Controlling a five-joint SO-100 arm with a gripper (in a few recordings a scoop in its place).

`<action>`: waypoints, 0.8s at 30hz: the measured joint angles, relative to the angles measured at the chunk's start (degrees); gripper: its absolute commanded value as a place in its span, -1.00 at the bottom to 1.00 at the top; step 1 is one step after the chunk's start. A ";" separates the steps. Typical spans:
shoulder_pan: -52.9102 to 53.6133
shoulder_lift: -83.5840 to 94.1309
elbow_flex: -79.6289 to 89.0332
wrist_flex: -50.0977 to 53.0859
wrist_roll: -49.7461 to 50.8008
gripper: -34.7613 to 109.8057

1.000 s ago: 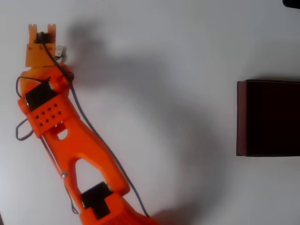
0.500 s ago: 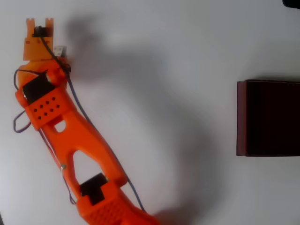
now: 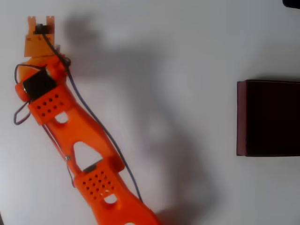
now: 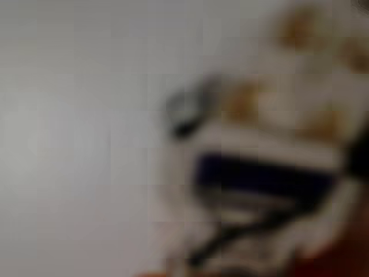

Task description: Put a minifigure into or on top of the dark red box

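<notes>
In the overhead view my orange gripper (image 3: pixel 40 36) points straight down at the table's far left top corner, and its own wrist block hides the fingers. Very close and blurred in the wrist view is the minifigure (image 4: pixel 259 173), whitish with a dark blue band, filling the right half of the picture. I cannot tell whether the fingers touch it or how they stand. The dark red box (image 3: pixel 268 118), with a nearly black inside, sits open at the right edge of the overhead view, far from the gripper.
The orange arm (image 3: pixel 79 140) runs diagonally from the bottom centre-left up to the gripper, trailing thin cables. A wide stretch of bare white table (image 3: pixel 178 70) lies between arm and box.
The arm has folded lower and the wrist has crept slightly up and left. The small whitish figure that showed beside the wrist is now almost wholly covered by it.
</notes>
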 measured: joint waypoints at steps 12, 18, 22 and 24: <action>0.44 -5.71 -13.97 4.31 -0.88 -0.51; 2.29 0.18 -9.76 14.41 -5.80 -0.51; 5.54 16.96 10.28 15.29 -12.22 -0.51; 6.68 25.58 20.48 15.64 -13.36 -0.51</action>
